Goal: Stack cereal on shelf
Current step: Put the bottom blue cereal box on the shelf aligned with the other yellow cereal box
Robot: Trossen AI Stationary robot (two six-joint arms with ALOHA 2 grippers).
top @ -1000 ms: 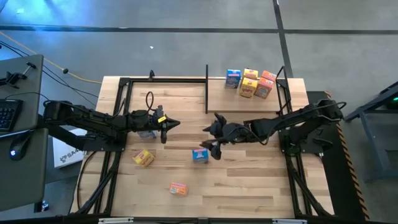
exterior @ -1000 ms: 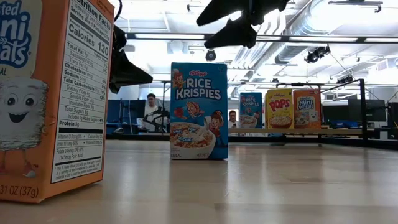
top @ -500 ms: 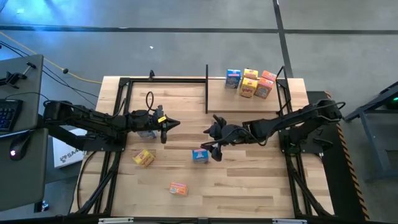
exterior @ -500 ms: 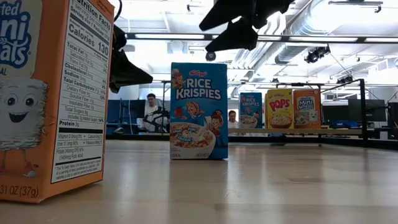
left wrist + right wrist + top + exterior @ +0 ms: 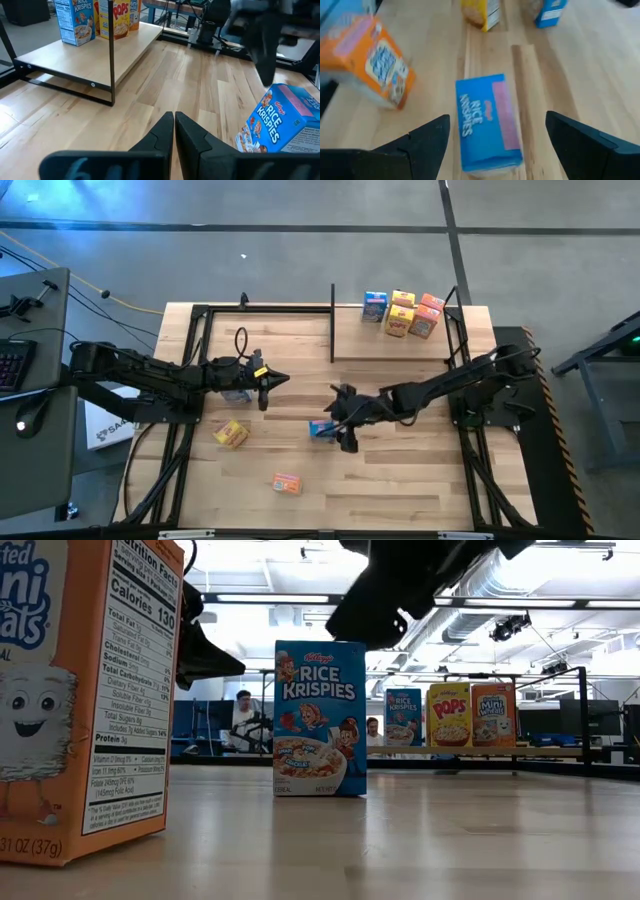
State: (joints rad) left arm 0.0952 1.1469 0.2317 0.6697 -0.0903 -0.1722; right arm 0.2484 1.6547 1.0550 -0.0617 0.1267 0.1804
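A blue Rice Krispies box (image 5: 321, 429) (image 5: 320, 718) stands upright on its base on the tabletop. My right gripper (image 5: 340, 427) (image 5: 496, 120) hangs open just above it, one finger on each side, touching nothing. My left gripper (image 5: 266, 385) (image 5: 174, 120) is shut and hovers to the table's left of the box. The shelf (image 5: 395, 340) (image 5: 100, 50) sits at the far right and carries several boxes (image 5: 402, 313) (image 5: 449, 715). Loose on the table are a yellow box (image 5: 231, 434), an orange box (image 5: 287, 483) (image 5: 80, 690) and a blue one (image 5: 237, 394) partly under the left arm.
Thin black posts and a rail (image 5: 332, 320) frame the shelf on its left side. A black frame (image 5: 195, 360) runs along the tabletop's edges. Bare wood lies between the blue box and the shelf. People sit in the room beyond the table (image 5: 243, 710).
My right gripper has moved toward the table's near edge and down, from beside the shelf's front to just over the blue Rice Krispies box, staying open. The boxes have kept their places.
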